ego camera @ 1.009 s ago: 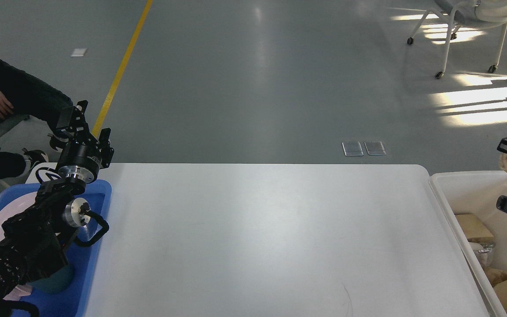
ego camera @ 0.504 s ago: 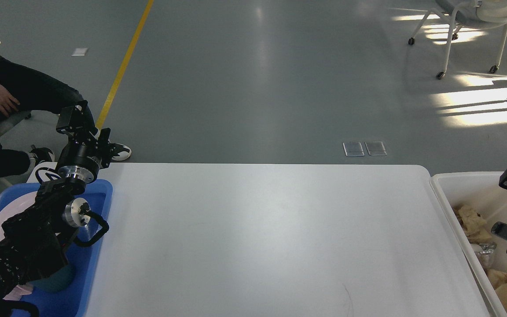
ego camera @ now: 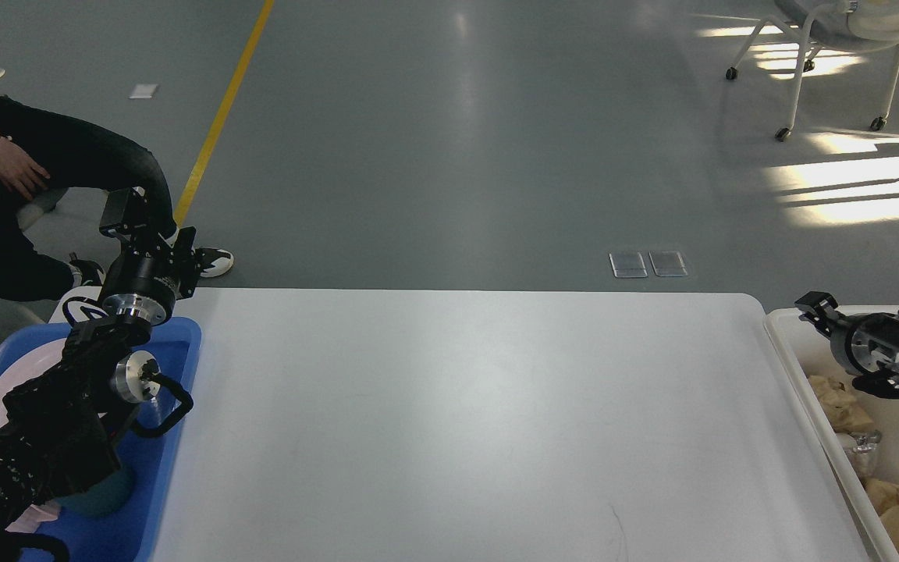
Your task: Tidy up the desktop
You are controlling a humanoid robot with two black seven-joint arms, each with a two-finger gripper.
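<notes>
The white desktop [ego camera: 481, 414] fills the middle of the head view and nothing lies on it. My left gripper [ego camera: 151, 226] is raised over the far end of the blue tray [ego camera: 172, 437], at the desktop's far left corner. Its two dark fingers stand apart and hold nothing. My right gripper [ego camera: 812, 306] points left over the far-left rim of the off-white bin [ego camera: 789, 343], at the desktop's right edge. Only one dark fingertip shows and nothing is seen in it.
The blue tray holds a white plate [ego camera: 24, 375] and a dark teal round object [ego camera: 98, 499], partly under my left arm. The bin holds crumpled brown paper [ego camera: 836, 398] and foil. A seated person [ego camera: 20, 187] is beyond the far left corner.
My right gripper held a tan paper wad high over the bin, dropped low into the bin and let it go, then swung left to the bin's rim. The person's legs shifted. My left arm barely moved.
</notes>
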